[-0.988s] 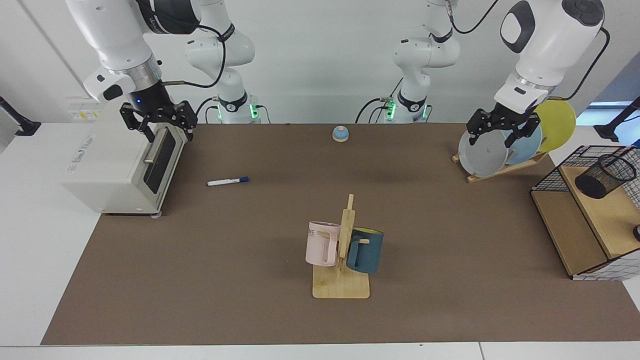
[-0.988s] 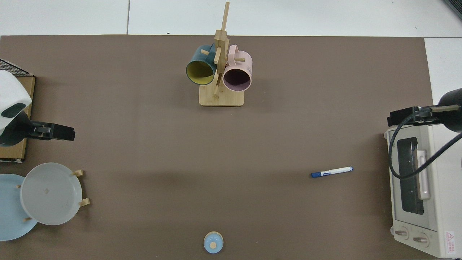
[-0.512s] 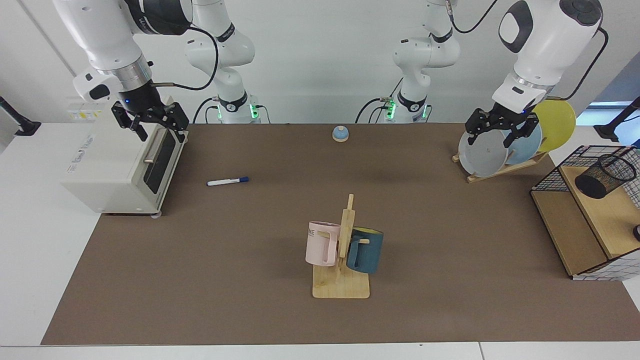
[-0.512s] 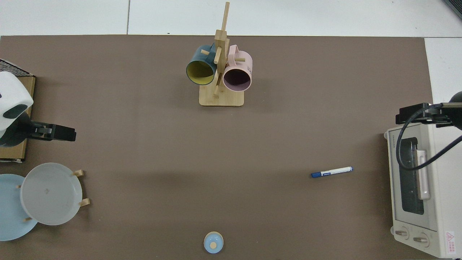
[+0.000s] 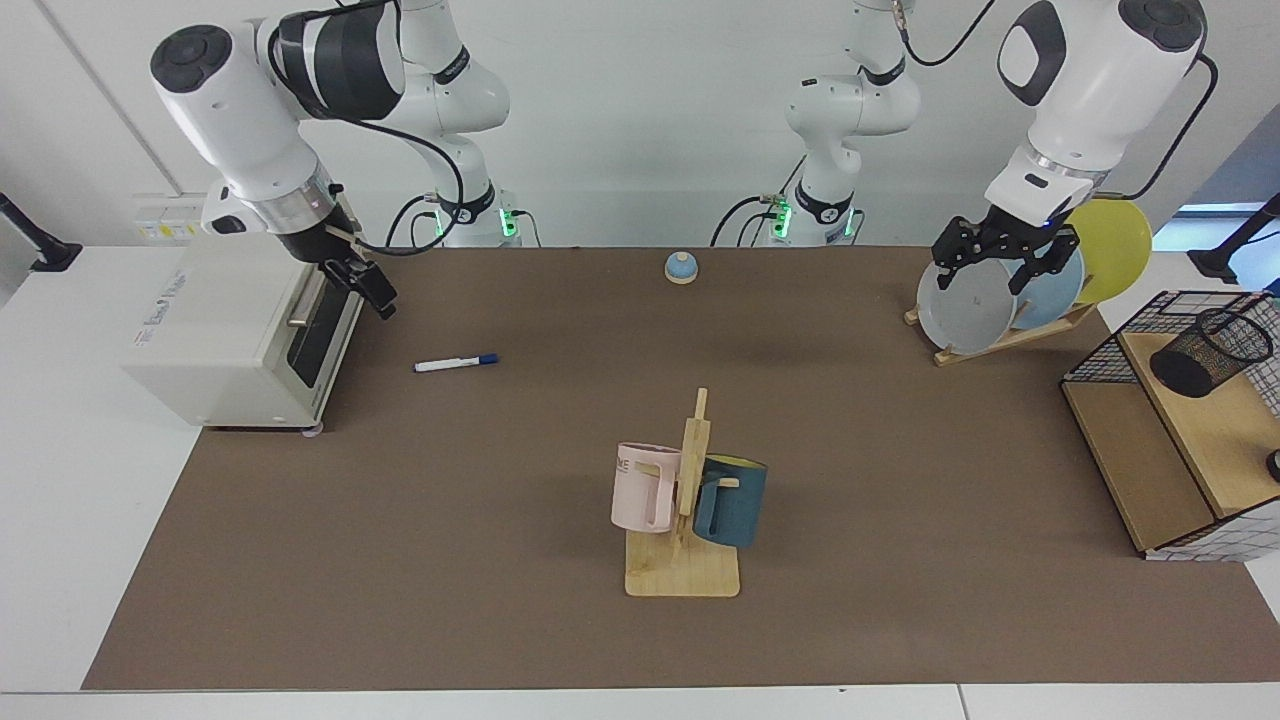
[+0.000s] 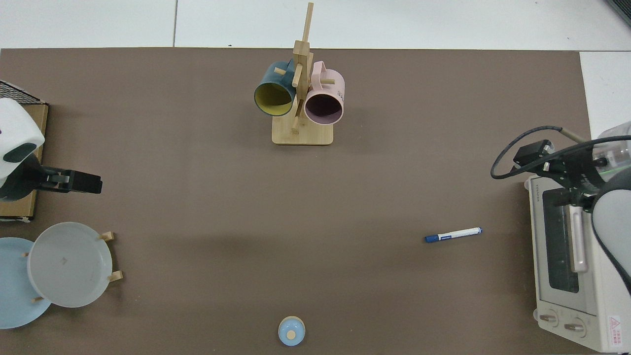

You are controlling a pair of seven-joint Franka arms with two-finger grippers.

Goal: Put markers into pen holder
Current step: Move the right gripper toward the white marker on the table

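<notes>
Marker (image 5: 456, 362) flat on counter (image 5: 560, 420) beside toaster oven (image 5: 240, 330). Pen holder (image 5: 1210, 351) on wooden shelf, well apart. Right end effector (image 5: 372, 288) above oven door, grip unclear. Left end effector (image 5: 1003, 262) open, empty, by plates.

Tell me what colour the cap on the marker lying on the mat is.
Blue. The marker has a white barrel and a blue cap, clearest in the top view.

Bright, even light falls from overhead. The matte brown table mat (image 5: 500, 560) shows no glare, only broad soft shadow bands (image 6: 236, 241) and short shadows beside the wooden mug stand (image 5: 683, 575). Both views are in focus; the white arm casing (image 6: 613, 222) at the top view's edge looks blurred.
</notes>
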